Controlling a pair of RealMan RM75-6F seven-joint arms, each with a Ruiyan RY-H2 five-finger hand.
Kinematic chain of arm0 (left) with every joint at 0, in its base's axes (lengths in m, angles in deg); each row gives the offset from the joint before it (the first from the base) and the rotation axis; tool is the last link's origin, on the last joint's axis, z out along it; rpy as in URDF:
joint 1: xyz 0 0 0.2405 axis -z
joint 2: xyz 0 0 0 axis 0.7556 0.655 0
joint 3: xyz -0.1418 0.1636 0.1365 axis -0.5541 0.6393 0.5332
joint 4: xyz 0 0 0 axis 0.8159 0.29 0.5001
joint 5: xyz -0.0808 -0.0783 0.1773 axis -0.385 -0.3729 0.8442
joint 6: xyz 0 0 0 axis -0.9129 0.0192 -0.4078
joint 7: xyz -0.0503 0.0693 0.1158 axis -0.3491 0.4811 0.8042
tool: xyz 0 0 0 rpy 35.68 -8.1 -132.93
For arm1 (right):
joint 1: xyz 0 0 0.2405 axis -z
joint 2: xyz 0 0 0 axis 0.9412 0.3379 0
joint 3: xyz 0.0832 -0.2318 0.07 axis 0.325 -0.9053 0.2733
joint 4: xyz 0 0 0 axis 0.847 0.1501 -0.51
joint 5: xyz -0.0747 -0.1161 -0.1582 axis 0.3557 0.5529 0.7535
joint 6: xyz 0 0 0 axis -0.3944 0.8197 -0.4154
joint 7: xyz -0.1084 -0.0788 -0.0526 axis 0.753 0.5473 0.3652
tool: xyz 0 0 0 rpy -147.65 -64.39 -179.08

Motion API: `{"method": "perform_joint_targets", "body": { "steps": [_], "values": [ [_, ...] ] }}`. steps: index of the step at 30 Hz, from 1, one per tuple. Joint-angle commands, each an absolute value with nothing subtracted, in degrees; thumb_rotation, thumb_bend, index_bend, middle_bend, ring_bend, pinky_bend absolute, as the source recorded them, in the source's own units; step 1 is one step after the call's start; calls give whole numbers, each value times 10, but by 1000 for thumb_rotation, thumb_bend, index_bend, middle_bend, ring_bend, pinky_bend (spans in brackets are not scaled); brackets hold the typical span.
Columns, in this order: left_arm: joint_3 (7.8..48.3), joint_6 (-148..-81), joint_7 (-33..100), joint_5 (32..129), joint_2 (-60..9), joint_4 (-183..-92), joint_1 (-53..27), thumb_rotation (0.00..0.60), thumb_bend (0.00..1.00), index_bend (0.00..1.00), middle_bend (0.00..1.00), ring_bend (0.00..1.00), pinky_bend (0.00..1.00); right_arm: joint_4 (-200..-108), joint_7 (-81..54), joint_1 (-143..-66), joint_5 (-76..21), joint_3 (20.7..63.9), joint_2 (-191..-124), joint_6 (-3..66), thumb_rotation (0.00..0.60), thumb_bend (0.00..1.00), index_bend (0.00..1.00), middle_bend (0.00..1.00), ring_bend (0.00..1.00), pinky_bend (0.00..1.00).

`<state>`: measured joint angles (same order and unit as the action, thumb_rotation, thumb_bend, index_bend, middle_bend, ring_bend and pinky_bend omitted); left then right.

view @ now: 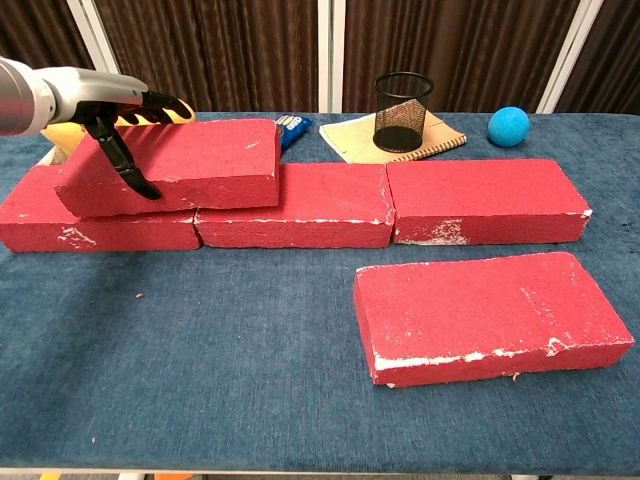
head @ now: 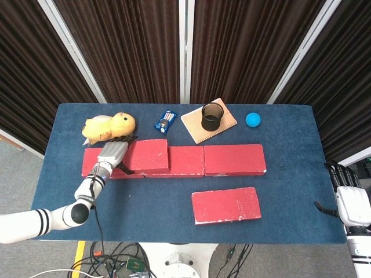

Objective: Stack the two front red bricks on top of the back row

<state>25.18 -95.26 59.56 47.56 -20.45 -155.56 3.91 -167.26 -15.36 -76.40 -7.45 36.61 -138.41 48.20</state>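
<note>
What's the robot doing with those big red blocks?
It is stacking bricks. Its left hand holds one red brick on top of the back row of three bricks, over the seam between the left and middle ones. The second front brick lies flat on the blue table, untouched. The right hand waits off the table's right edge, holding nothing.

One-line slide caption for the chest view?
Left hand grips a red brick atop the back row; second red brick lies in front.
</note>
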Motion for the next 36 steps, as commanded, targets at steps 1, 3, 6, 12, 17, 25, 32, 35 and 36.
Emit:
{"method": "perform_joint_targets", "body": {
  "steps": [1, 3, 6, 12, 17, 25, 32, 35, 36],
  "values": [
    [258, -957, 596, 479, -206, -1556, 43, 600, 102, 0, 256, 0, 24, -1671, -154, -764, -76, 366, -1385, 480, 600, 67, 0, 0, 0, 0],
    [264, -962, 597, 483, -206, -1559, 45, 600, 102, 0, 256, 0, 22, -1670, -154, -764, -77, 366, -1386, 480, 600, 67, 0, 0, 0, 0],
    [270, -963, 597, 485, -206, -1561, 49, 600, 102, 0, 256, 0, 21, -1669, -153, -764, -78, 365, -1386, 479, 600, 67, 0, 0, 0, 0],
    [276, -958, 589, 483, -208, -1552, 56, 600, 103, 0, 256, 0, 20, -1669, -153, -764, -78, 365, -1386, 478, 600, 68, 0, 0, 0, 0],
    [281, -948, 575, 487, -209, -1546, 58, 600, 103, 0, 256, 0, 20, -1667, -154, -764, -81, 365, -1389, 476, 600, 69, 0, 0, 0, 0],
    [291, -943, 566, 488, -218, -1531, 64, 600, 103, 0, 256, 0, 17, -1664, -155, -764, -83, 366, -1391, 475, 600, 75, 0, 0, 0, 0],
    [293, -939, 557, 495, -214, -1531, 68, 600, 104, 0, 256, 0, 16, -1662, -158, -763, -87, 367, -1391, 476, 600, 75, 0, 0, 0, 0],
    [291, -936, 551, 499, -211, -1532, 70, 600, 103, 0, 256, 0, 15, -1662, -158, -762, -87, 367, -1391, 475, 600, 76, 0, 0, 0, 0],
    [291, -934, 548, 499, -210, -1531, 70, 600, 103, 0, 256, 0, 15, -1661, -158, -762, -87, 367, -1392, 475, 600, 76, 0, 0, 0, 0]
  ]
}}
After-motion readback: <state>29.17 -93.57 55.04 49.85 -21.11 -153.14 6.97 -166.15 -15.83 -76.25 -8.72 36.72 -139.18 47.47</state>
